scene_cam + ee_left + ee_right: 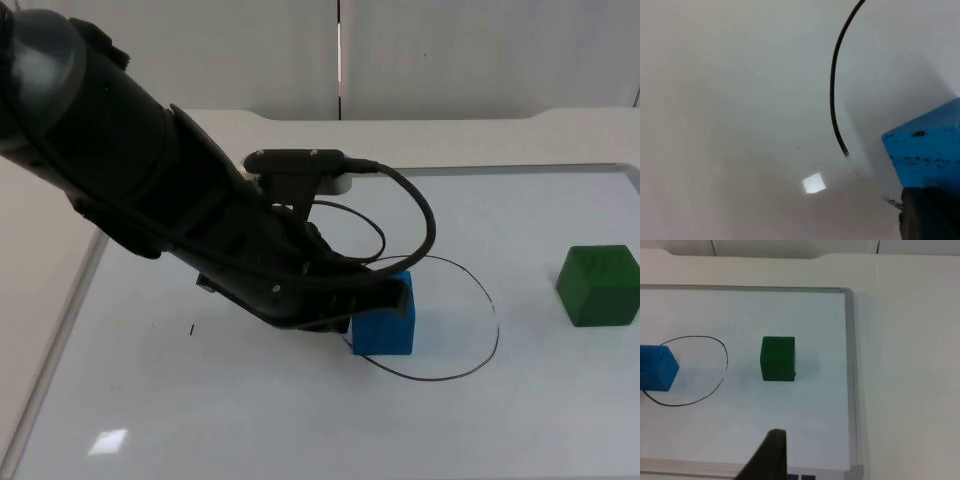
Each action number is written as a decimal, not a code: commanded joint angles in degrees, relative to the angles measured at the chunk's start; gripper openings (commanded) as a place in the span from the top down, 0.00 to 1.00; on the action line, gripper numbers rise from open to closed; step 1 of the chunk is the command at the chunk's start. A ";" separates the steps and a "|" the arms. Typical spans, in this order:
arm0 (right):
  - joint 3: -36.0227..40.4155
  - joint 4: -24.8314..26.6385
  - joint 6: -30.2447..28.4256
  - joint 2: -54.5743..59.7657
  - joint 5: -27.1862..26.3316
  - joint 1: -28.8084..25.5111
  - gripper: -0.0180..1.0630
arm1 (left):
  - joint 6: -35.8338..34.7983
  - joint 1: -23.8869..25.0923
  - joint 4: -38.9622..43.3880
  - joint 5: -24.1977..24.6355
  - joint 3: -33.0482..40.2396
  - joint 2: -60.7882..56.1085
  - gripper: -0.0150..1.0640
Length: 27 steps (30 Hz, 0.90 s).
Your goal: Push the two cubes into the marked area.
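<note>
We find the left hand (400, 290) low over the counter (250, 420), pressed against the left side of the blue cube (385, 328); we cannot tell whether its fingers stand apart or together. The blue cube sits on the left edge of the marked area (470, 372), a black drawn outline, straddling the line. The left wrist view shows a gap between the blue cube (930, 155) and the stretch of black line (834, 85) in view. The green cube (599, 285) rests well apart to the right, outside the outline. From the right wrist view we note the green cube (778, 359) beside the outline (722, 347), untouched; the right hand (771, 452) waits above, and its finger state we cannot tell.
</note>
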 commanded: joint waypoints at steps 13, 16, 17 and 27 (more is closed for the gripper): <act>0.13 0.25 0.02 -0.24 -0.20 0.10 0.01 | -0.18 -2.41 -0.26 -2.34 -0.98 0.04 0.99; 0.13 0.25 0.02 -0.24 -0.20 0.10 0.01 | 0.10 -2.41 -0.26 -2.73 -1.23 0.04 0.99; 0.13 0.25 0.02 -0.24 -0.20 0.10 0.01 | 0.41 -2.41 -0.26 -2.72 -1.35 0.04 0.99; 0.13 0.25 0.02 -0.24 -0.20 0.10 0.01 | 1.75 -2.13 1.97 -2.05 -1.33 -0.49 0.99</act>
